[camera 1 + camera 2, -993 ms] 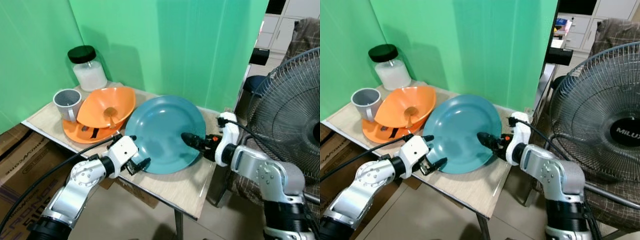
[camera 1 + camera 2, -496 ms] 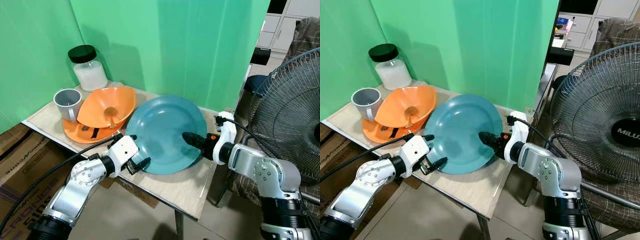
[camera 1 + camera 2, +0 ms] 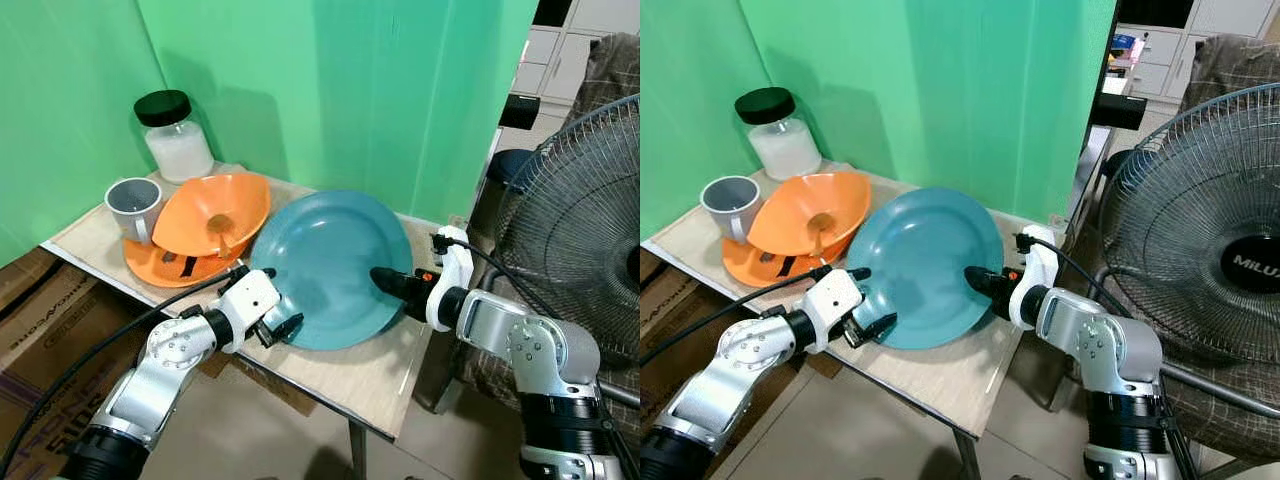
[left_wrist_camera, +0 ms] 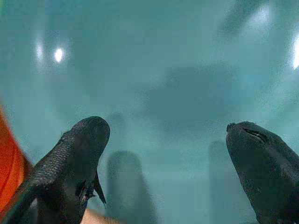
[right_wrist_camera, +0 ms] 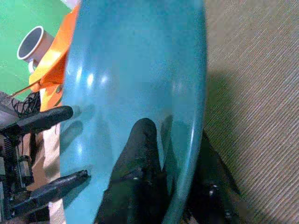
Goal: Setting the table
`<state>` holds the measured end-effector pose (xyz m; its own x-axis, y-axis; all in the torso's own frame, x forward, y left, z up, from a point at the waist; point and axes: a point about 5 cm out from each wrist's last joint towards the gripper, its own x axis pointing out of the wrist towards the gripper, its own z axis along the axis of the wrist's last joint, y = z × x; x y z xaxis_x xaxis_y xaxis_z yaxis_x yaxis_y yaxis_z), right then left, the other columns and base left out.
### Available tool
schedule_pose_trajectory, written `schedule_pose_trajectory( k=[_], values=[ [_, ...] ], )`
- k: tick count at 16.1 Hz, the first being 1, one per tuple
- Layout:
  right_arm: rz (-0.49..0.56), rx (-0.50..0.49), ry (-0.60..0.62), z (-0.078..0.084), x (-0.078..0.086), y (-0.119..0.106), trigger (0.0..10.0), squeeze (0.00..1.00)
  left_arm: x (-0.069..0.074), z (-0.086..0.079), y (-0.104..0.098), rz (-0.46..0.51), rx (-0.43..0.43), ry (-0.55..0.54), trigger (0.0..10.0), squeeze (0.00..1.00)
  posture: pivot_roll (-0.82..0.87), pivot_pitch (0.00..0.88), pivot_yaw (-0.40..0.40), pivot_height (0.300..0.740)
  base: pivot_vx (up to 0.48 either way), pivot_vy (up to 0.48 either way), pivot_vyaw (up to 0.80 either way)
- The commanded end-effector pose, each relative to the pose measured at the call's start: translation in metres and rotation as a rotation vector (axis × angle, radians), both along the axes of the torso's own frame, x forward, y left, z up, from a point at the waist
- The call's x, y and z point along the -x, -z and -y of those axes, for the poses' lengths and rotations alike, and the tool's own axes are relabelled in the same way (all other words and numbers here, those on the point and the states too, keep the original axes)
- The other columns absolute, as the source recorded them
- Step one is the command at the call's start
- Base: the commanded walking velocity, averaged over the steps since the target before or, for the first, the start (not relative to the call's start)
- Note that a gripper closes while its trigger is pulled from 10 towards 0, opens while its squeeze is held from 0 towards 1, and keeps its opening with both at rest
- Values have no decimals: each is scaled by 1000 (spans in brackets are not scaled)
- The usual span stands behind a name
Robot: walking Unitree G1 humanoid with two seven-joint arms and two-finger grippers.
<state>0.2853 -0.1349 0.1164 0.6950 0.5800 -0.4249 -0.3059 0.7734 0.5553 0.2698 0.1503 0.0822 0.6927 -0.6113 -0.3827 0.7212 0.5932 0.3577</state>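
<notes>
Gleaming glossy teal plate [image 3: 330,265], round and shallow, tilted upward.

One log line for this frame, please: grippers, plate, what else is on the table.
right gripper: shut on teal plate rim | left gripper: open at plate's near-left edge | plate: tilted over table | beside: orange bowl, grey mug, jar

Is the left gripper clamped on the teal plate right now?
No: in the left wrist view the left gripper has its two black fingers spread wide, with the teal plate beyond them.
</notes>
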Motion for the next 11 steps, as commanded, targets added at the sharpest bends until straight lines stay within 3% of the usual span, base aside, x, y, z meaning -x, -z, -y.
schedule_pose_trajectory(
  k=[1, 3, 4, 5, 7, 10, 11],
  values=[
    [14, -16, -19, -5, -4, -7, 0, 0, -1, -1, 1, 0, -21, -6, 10000, 0, 44, 0, 87, 740, 0, 0, 0],
    [20, -24, -17, -6, -3, -10, 0, 0, -4, -3, 0, 19, -18, -40, 10000, 0, 38, 0, 93, 740, 0, 0, 0],
    [38, -35, -8, -6, -2, -12, 0, 0, -9, -3, -5, 14, 38, -78, 10000, 263, 31, 0, 105, 740, 0, 0, 0],
    [54, -47, -2, -5, -1, -14, 0, 0, -13, -3, -12, 25, 80, -93, 10000, 1000, 31, 0, 106, 740, 0, 0, 0],
    [68, -66, 6, -4, 2, -16, 0, 0, -18, -1, -20, 67, 117, -104, 10000, 1000, 29, 0, 111, 740, 0, 0, 0],
    [80, -86, 51, 5, 9, -19, 0, 0, -26, 4, -48, 180, 260, -159, 10000, 988, 25, 0, 115, 740, 0, 0, 0],
    [93, -93, 70, 11, 11, -21, 0, 0, -28, 5, -57, 189, 330, -170, 10000, 569, 24, 0, 115, 740, 0, 0, 0]
  ],
)
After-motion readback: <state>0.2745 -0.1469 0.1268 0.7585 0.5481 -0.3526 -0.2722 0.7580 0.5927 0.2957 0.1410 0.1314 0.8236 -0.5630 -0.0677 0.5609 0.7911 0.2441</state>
